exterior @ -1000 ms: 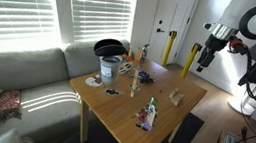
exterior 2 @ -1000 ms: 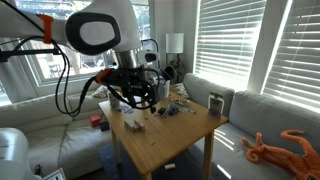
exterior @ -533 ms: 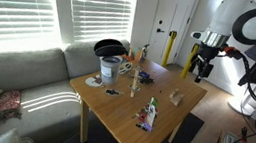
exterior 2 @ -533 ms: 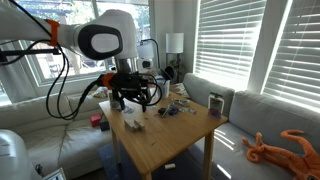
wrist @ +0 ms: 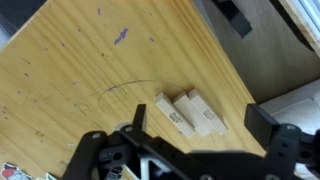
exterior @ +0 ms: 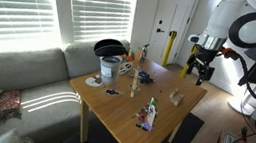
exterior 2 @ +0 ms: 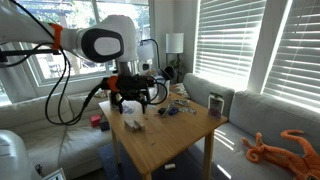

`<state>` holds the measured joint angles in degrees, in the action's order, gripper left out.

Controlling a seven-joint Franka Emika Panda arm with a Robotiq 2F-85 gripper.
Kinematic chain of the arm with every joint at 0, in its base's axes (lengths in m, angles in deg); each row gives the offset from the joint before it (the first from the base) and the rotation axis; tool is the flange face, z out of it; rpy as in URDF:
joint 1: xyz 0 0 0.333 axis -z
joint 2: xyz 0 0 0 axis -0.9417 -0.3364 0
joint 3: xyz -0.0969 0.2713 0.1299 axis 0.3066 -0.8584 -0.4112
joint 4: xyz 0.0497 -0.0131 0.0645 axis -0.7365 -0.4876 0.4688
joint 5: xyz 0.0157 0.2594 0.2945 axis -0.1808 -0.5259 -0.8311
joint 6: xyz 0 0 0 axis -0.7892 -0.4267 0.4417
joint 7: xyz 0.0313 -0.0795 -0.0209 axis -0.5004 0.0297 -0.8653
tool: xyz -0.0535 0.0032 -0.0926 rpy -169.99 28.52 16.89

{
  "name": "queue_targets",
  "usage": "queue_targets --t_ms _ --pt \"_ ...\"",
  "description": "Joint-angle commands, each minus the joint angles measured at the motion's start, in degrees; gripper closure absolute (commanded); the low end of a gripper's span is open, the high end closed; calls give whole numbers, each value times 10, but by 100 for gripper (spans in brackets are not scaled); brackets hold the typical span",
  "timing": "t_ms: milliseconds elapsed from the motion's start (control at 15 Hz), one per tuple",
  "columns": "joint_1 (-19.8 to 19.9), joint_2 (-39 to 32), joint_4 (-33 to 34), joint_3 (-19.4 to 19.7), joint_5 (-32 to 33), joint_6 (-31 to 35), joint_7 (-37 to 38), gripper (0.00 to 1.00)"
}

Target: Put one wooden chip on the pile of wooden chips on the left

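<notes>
Square light-wood surface (exterior: pixel 126 120) on pale legs, set before a grey sofa (exterior: pixel 21 75) and slatted white window blinds (exterior: pixel 16 5). Three tiny light-tan wooden chips (wrist: pixel 188 112), block-shaped, lying flat and side by side, touching, near one edge of the surface in the wrist view; the same small cluster (exterior: pixel 177 97) seen near the surface's edge on the robot's side in an exterior view, well apart from the other items. Small dark mark on the face of each of two chips. Black two-fingered claw (exterior: pixel 199 74) on the white arm, hanging above the surface edge and well above the chips, not touching them. Fingers (wrist: pixel 138 118) spread wide apart in the wrist view, nothing gripped, the chip cluster lying on the surface below and between them. White bucket-like cup (exterior: pixel 109 69) standing near the corner closest to the sofa, with a dark round item (exterior: pixel 108 47) behind it. Green-and-white bottle (exterior: pixel 149 113) upright on the surface, near the side away from the cup. Assorted small clutter between cup and chips, too small to identify.
</notes>
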<state>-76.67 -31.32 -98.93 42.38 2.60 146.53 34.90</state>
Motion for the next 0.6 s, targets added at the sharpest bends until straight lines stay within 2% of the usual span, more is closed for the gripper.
queue_targets --t_ms 0,200,533 --pt "-12 6 -34 -15 9 30 -75 0" --pt "-19 3 -63 -13 -16 59 -111 0" --pt "-16 -21 -101 -17 -14 159 -134 0"
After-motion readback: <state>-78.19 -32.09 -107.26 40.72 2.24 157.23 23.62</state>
